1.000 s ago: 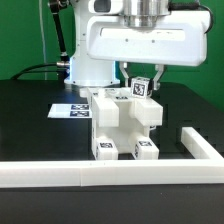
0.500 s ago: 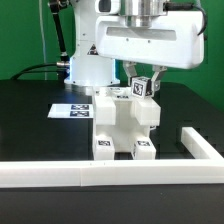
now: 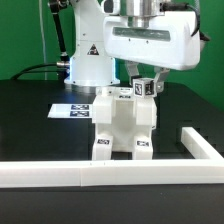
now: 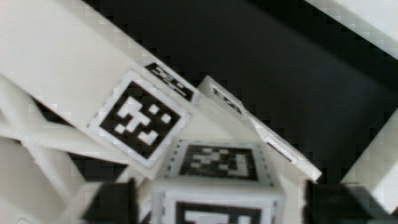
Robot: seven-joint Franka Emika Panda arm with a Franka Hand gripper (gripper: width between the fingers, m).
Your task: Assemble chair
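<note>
The partly joined white chair [image 3: 124, 126] stands on the black table, with tags on its front feet. My gripper [image 3: 143, 84] hangs over the chair's top corner on the exterior view's right. It is opening around a small white tagged chair piece [image 3: 142, 88] that sits against that corner. In the wrist view the gripper [image 4: 222, 206] has this tagged piece [image 4: 217, 170] between its open dark fingers [image 4: 114, 200]. A chair panel [image 4: 71, 120] with a larger tag lies just beyond it. I cannot tell whether the piece is seated in the chair.
The marker board [image 3: 72, 109] lies flat behind the chair on the exterior view's left. The long white border rail [image 3: 100, 176] runs along the front and turns back at the exterior view's right [image 3: 199, 146]. The robot base [image 3: 86, 62] stands at the back.
My gripper has stayed about where it was while opening a little around the small tagged piece. The chair has turned to face the exterior camera more squarely.
</note>
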